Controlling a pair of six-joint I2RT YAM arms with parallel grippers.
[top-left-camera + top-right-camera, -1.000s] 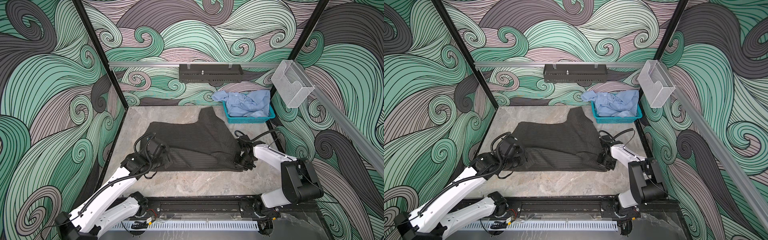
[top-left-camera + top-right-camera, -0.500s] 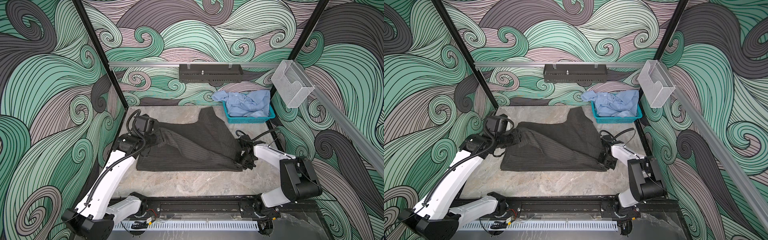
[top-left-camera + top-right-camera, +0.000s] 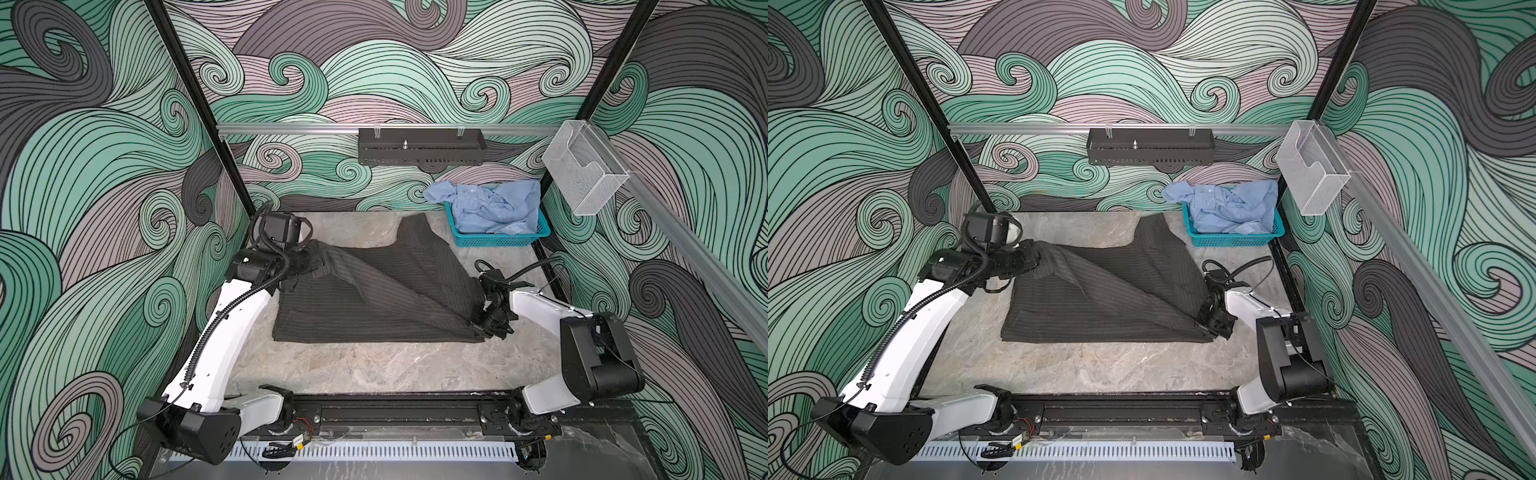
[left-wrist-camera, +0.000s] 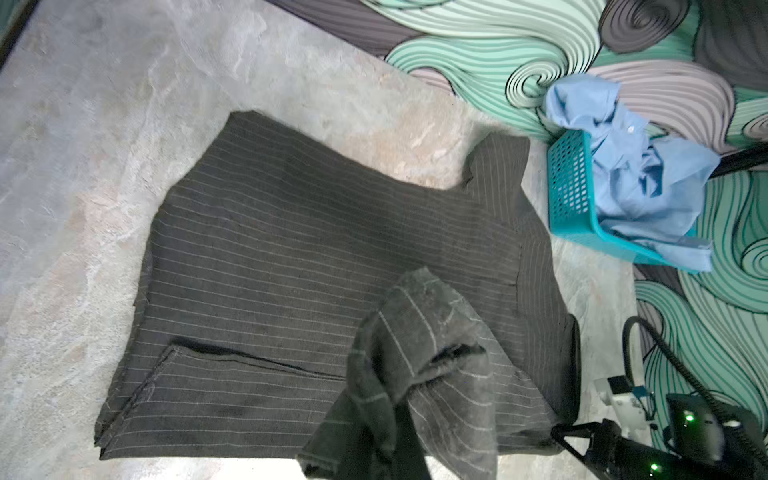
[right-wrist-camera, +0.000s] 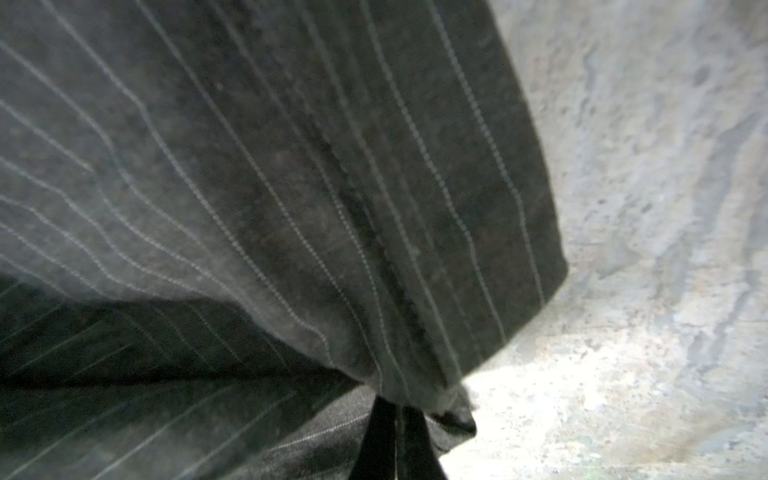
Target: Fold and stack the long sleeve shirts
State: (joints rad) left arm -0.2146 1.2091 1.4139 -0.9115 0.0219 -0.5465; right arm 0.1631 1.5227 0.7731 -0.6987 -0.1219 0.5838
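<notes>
The dark charcoal pinstriped long sleeve shirt lies spread on the marble table. My left gripper is shut on the end of one sleeve and holds that cloth raised, so a taut fold runs diagonally to the near-right corner. In the left wrist view bunched cloth covers the left gripper. My right gripper is shut on that near-right corner, low at the table. The light blue long sleeve shirt lies crumpled in the basket.
A teal mesh basket stands at the back right, just beyond the dark shirt's raised tip. A black tray hangs on the back rail. A silver mesh holder hangs on the right rail.
My left gripper has lifted the dark shirt's sleeve end and carried it backward. The right gripper has shut on the near-right corner without shifting place.
</notes>
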